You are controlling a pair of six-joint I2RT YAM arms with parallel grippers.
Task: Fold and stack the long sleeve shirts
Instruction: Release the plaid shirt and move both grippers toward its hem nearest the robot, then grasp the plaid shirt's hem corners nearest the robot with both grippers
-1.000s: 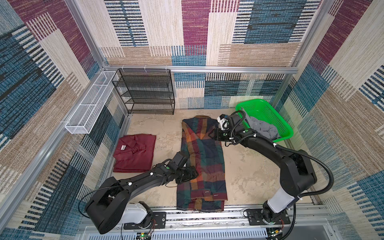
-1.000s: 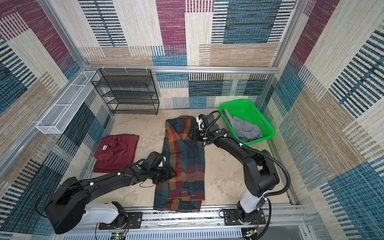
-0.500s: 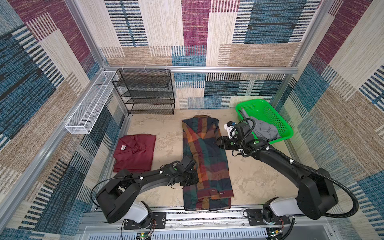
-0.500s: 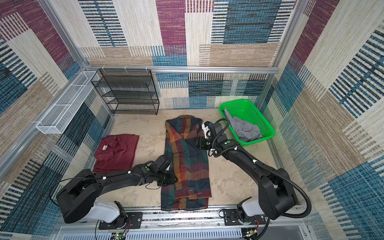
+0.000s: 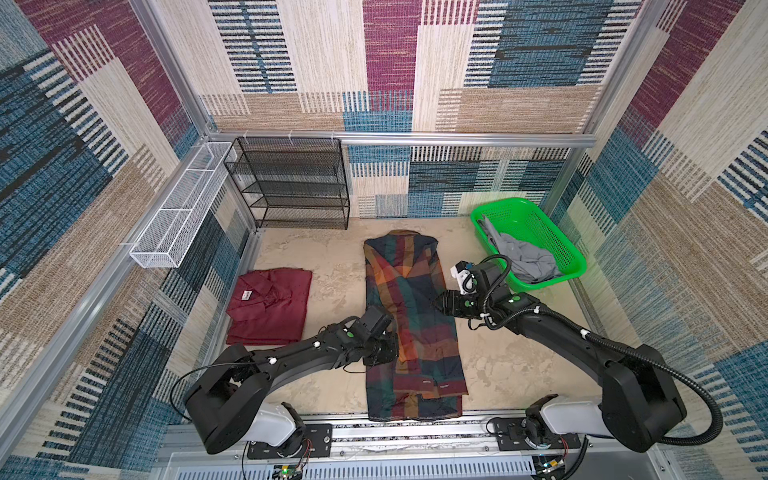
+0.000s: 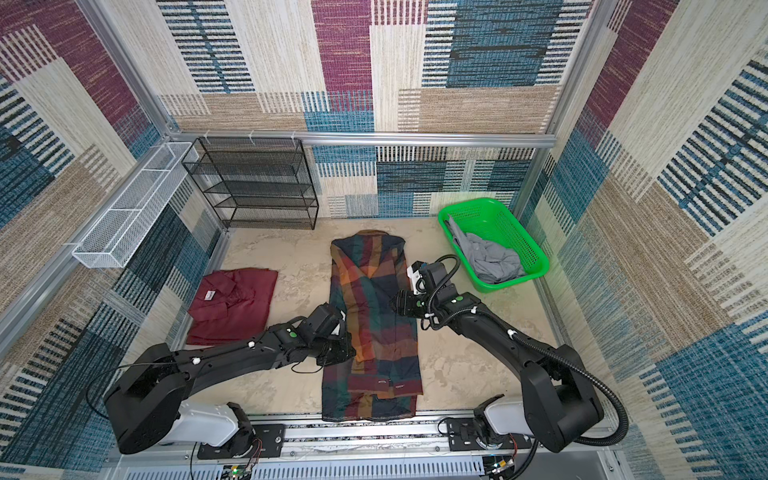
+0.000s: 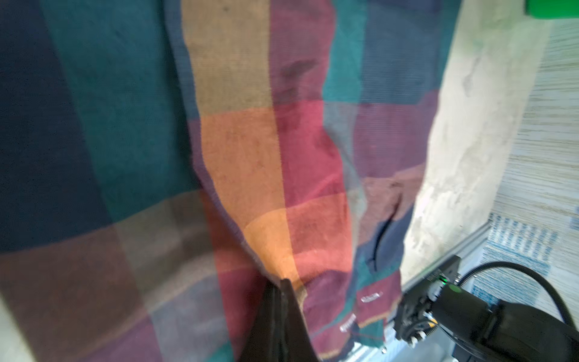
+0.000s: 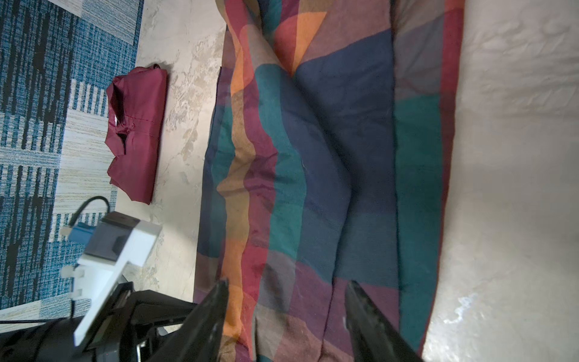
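Observation:
The plaid shirt (image 5: 415,316) (image 6: 374,316) lies folded into a long strip down the middle of the floor, collar at the back. My left gripper (image 5: 392,353) (image 6: 349,353) sits at its left edge, shut on a pinch of the plaid shirt (image 7: 244,150), with the jaws (image 7: 282,282) pressed together. My right gripper (image 5: 436,305) (image 6: 392,307) hovers open over the shirt's right edge, holding nothing (image 8: 285,288). The maroon shirt (image 5: 270,307) (image 6: 232,303) (image 8: 138,131) lies folded at the left. The grey shirt (image 5: 523,257) (image 6: 490,257) is crumpled in the green basket (image 5: 511,203).
A black wire shelf (image 5: 299,183) stands at the back left. A white wire basket (image 5: 178,216) hangs on the left wall. The plaid shirt's hem reaches the front metal rail (image 5: 415,432). Bare floor lies between the two shirts and right of the plaid one.
My left gripper stayed at the shirt's left edge and closed on the fabric. My right gripper moved from near the collar toward the shirt's middle, staying open.

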